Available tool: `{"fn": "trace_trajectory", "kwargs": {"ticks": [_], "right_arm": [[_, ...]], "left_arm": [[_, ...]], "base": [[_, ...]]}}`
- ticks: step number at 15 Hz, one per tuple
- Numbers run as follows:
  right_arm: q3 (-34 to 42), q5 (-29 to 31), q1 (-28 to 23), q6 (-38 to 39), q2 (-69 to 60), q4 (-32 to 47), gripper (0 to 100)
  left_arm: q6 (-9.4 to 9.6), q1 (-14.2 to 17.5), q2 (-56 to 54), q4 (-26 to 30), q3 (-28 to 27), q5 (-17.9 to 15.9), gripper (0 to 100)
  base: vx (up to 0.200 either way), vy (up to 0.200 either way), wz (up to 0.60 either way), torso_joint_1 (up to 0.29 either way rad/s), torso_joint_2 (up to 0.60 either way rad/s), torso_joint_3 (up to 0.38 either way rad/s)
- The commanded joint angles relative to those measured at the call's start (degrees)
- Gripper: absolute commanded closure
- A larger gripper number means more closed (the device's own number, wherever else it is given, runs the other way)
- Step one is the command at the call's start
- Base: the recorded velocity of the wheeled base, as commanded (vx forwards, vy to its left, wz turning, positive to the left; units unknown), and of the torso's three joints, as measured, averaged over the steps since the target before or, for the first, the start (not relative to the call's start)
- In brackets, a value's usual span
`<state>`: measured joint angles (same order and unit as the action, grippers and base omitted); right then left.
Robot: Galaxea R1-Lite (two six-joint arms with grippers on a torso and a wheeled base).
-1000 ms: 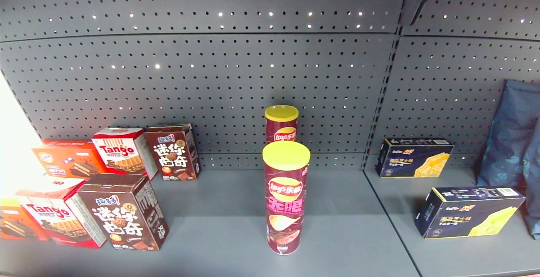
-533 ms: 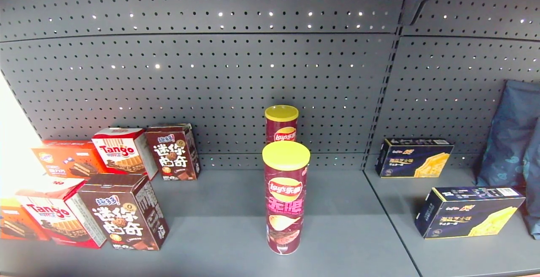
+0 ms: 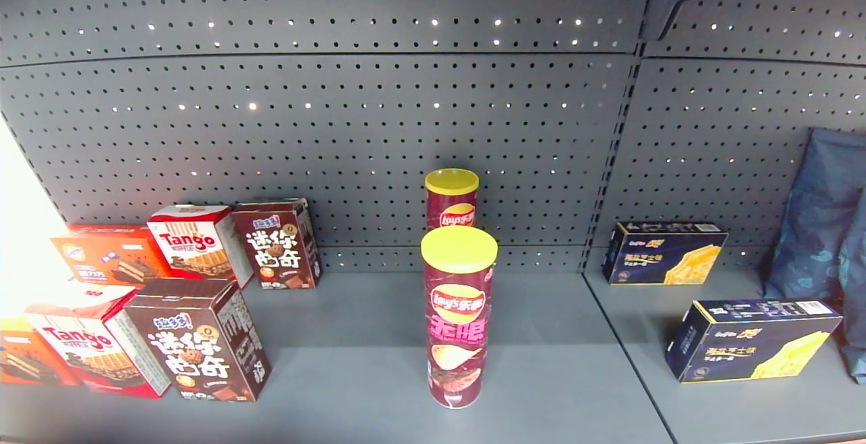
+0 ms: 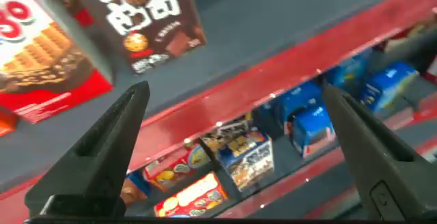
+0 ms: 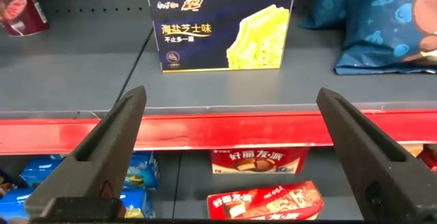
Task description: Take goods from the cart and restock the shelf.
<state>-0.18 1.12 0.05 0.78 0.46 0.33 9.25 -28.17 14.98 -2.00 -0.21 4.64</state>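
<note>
Both grippers sit just off the shelf [image 3: 352,342] front edge, nothing in either; left gripper [image 4: 232,162] has its jaws spread wide near the brown box [image 4: 147,12]; right gripper [image 5: 232,156] is spread wide too, facing a navy box [image 5: 222,24]; mid-shelf, two chip cans stand upright, front can [image 3: 458,315] right ahead of the rear can [image 3: 451,199]; red boxes [image 3: 91,346] at left, blue bags [image 3: 822,220] far right.
</note>
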Motion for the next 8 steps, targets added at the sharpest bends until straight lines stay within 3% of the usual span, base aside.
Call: {"fn": "trace_trajectory", "kwargs": {"ticks": [1, 2, 3, 5, 6, 7, 8], "right_arm": [[0.0, 0.0, 0.0, 0.0, 0.0, 0.0, 0], [0.0, 0.0, 0.0, 0.0, 0.0, 0.0, 0], [0.0, 0.0, 0.0, 0.0, 0.0, 0.0, 0], [0.0, 0.0, 0.0, 0.0, 0.0, 0.0, 0], [0.0, 0.0, 0.0, 0.0, 0.0, 0.0, 0], [0.0, 0.0, 0.0, 0.0, 0.0, 0.0, 0], [0.0, 0.0, 0.0, 0.0, 0.0, 0.0, 0]], "left_arm": [[-2.05, -6.0, 0.1, 2.0, -0.9, -1.9, 0], [-4.42, -2.0, 1.2, 3.0, -0.4, -8.0, 0], [-4.33, 1.1, 2.1, 4.2, -0.6, -13.0, 0], [-3.72, 7.7, 6.0, 4.3, -0.6, -11.9, 0], [-2.75, 18.8, 3.0, 4.2, -0.5, -11.9, 0], [-2.75, 24.6, -1.4, 4.2, -0.6, -11.9, 0], [-2.92, 28.3, -5.3, 4.2, -0.6, -11.9, 0]], "base": [[0.0, 0.0, 0.0, 0.0, 0.0, 0.0], [0.0, 0.0, 0.0, 0.0, 0.0, 0.0], [0.0, 0.0, 0.0, 0.0, 0.0, 0.0], [0.0, 0.0, 0.0, 0.0, 0.0, 0.0], [0.0, 0.0, 0.0, 0.0, 0.0, 0.0], [0.0, 0.0, 0.0, 0.0, 0.0, 0.0], [0.0, 0.0, 0.0, 0.0, 0.0, 0.0]]}}
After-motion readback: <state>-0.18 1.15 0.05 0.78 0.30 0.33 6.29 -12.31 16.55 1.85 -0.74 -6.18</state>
